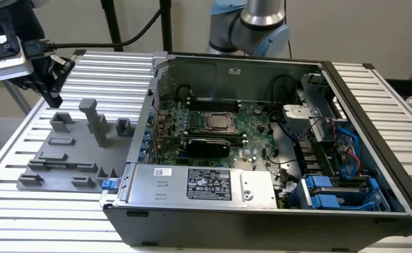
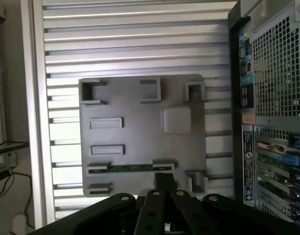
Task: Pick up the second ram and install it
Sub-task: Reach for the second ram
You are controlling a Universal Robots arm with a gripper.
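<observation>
The hand [image 2: 164,179], seemingly pressed together and empty, hangs near the second ram [image 2: 131,168], which lies slotted between two blocks of the grey fixture [image 2: 140,142] on the desk [image 2: 140,39], likely to hold it square for grasping.

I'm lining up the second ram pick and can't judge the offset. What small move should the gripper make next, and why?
Probably slide the gripper along the ram stick toward its middle before any descent. In the wrist view the stick sits between two holders on the grey fixture plate, and the gripper lines up near one end rather than the middle.
</observation>
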